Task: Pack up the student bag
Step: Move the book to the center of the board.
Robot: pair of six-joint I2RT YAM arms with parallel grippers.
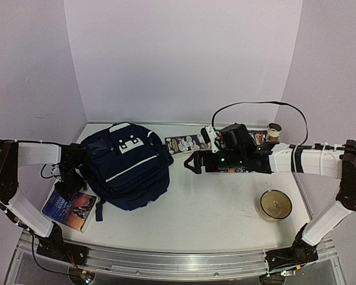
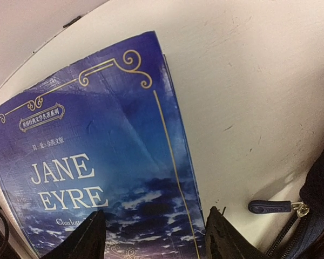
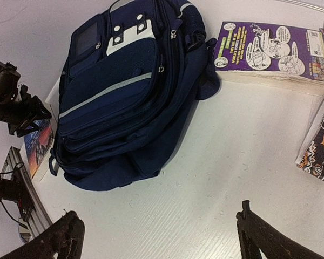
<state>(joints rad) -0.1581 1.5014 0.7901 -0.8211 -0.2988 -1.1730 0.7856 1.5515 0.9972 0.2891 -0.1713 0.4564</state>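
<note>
The student bag [image 1: 127,166] is a dark navy backpack with a white stripe, lying flat at the table's left centre; it also fills the upper left of the right wrist view [image 3: 119,91]. A blue "Jane Eyre" book [image 1: 68,209] lies flat left of the bag. My left gripper [image 2: 154,237] hangs low over the lower right part of that book [image 2: 97,162]. Its jaws stand apart, one finger over the cover and one finger [image 2: 227,237] over bare table beside the book's edge. My right gripper [image 1: 193,161] hovers wide open over bare table right of the bag, holding nothing.
A purple comic-style book [image 1: 187,142] lies to the right of the bag's back part. A patterned book [image 3: 321,145] is under my right arm. A small jar [image 1: 275,132] stands at the back right and a round bowl [image 1: 276,205] at the front right. A zipper pull [image 2: 270,206] of the bag lies near my left fingers.
</note>
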